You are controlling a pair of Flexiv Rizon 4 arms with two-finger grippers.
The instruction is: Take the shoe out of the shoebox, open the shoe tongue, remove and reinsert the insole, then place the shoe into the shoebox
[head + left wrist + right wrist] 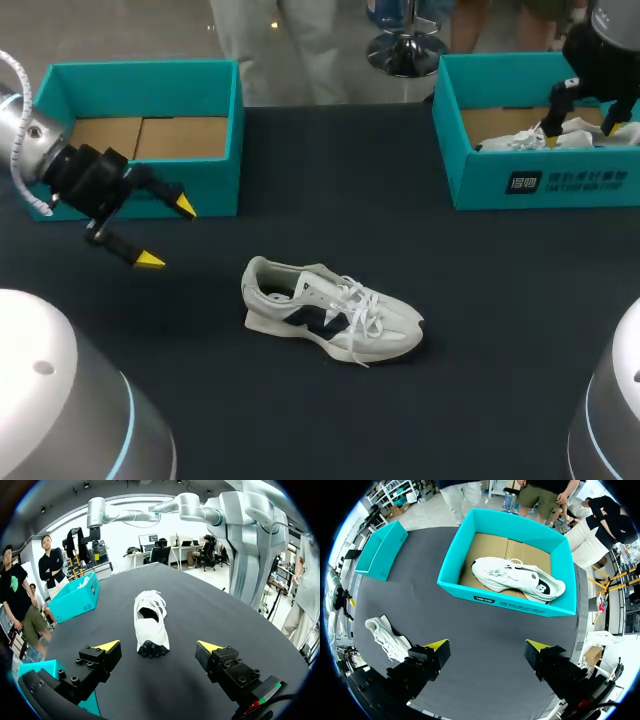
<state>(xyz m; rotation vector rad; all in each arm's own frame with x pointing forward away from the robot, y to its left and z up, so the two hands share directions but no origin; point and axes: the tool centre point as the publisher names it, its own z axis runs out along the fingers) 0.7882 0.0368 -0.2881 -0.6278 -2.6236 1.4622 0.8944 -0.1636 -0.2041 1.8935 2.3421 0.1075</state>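
Left fingers (106, 646) stand released, aimed at the shoe (150, 625) just ahead, likely for a grab; right fingers (436, 644) hover released above the shoebox (505, 602)

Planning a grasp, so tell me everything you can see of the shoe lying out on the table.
The shoe is a white low sneaker with a dark side patch, white laces and pale sole. It stands upright on its sole on the dark table, heel towards the open left gripper, touching only the table.
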